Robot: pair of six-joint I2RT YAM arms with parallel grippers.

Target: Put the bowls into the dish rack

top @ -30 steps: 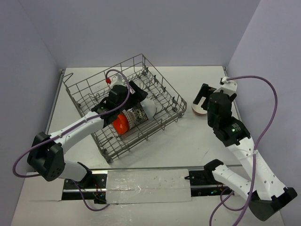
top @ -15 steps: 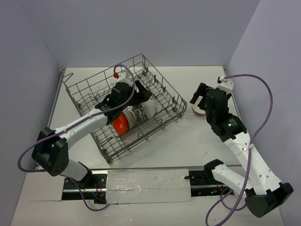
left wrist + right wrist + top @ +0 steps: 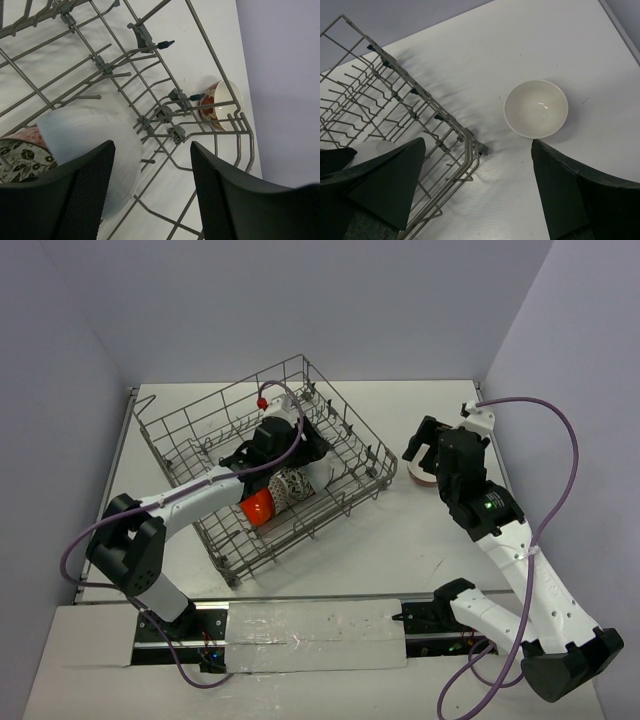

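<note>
- The bowl that is white inside (image 3: 536, 109) stands upright on the table (image 3: 400, 540), just outside the right corner of the dish rack (image 3: 200, 430). The left wrist view shows its red patterned outside through the rack wires.
- The orange-red bowl (image 3: 258, 506) lies inside the dish rack near the middle, tipped among the tines.
- The bowl with the dark-and-white pattern (image 3: 290, 483) is also inside the rack, just beside the orange-red one on its far right. In the left wrist view it shows at the lower left edge.
- A pale rounded object (image 3: 95, 145) lies in the rack next to the patterned bowl. I cannot tell what it is.
- The rack sits turned at an angle on the table, with one corner pointing toward the arms.
- The left gripper (image 3: 305, 445) hangs over the middle of the rack, above the pale object and the patterned bowl. Its fingers (image 3: 75, 195) are spread apart and hold nothing.
- The right gripper (image 3: 425, 445) hangs above the white-inside bowl and hides part of it from the top camera. Its fingers (image 3: 585, 200) are spread wide with nothing between them. In its own view the bowl lies clear of both fingers.
</note>
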